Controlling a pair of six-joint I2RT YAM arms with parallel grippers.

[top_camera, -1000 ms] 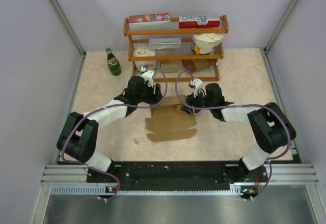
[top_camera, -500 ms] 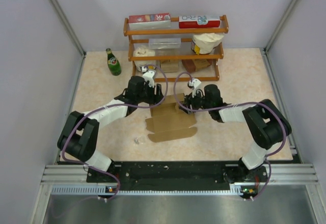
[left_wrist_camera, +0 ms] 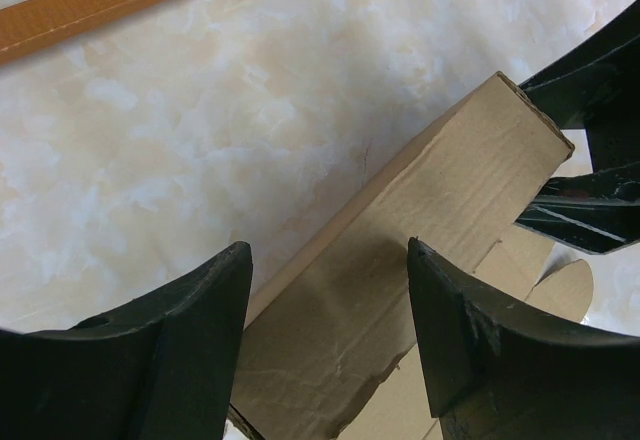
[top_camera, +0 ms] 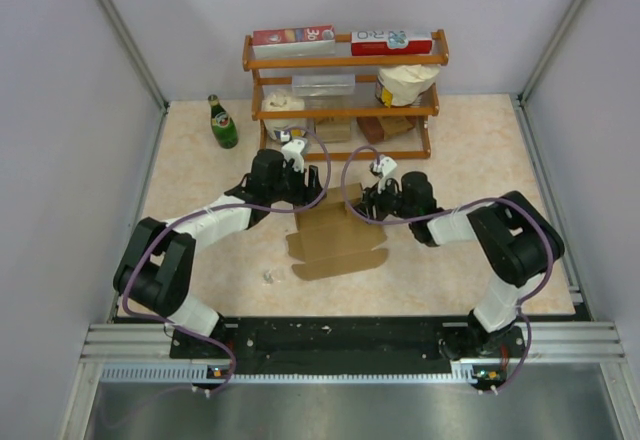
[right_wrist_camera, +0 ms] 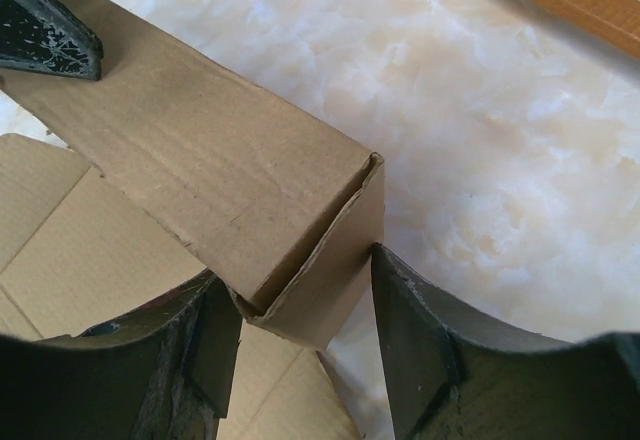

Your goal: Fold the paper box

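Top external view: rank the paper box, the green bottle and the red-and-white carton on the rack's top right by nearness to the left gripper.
1. The paper box, right at the left gripper, by its far left corner.
2. The green bottle, farther back, to the left.
3. The red-and-white carton, farthest, on the wooden rack, back and right.

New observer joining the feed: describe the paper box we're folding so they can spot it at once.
Start at the wooden shelf rack at the back of the table; just in front of it, between the two grippers, lies the paper box. It is plain brown unprinted cardboard, partly flat with one long wall raised, unlike the red-and-white printed cartons on the rack.
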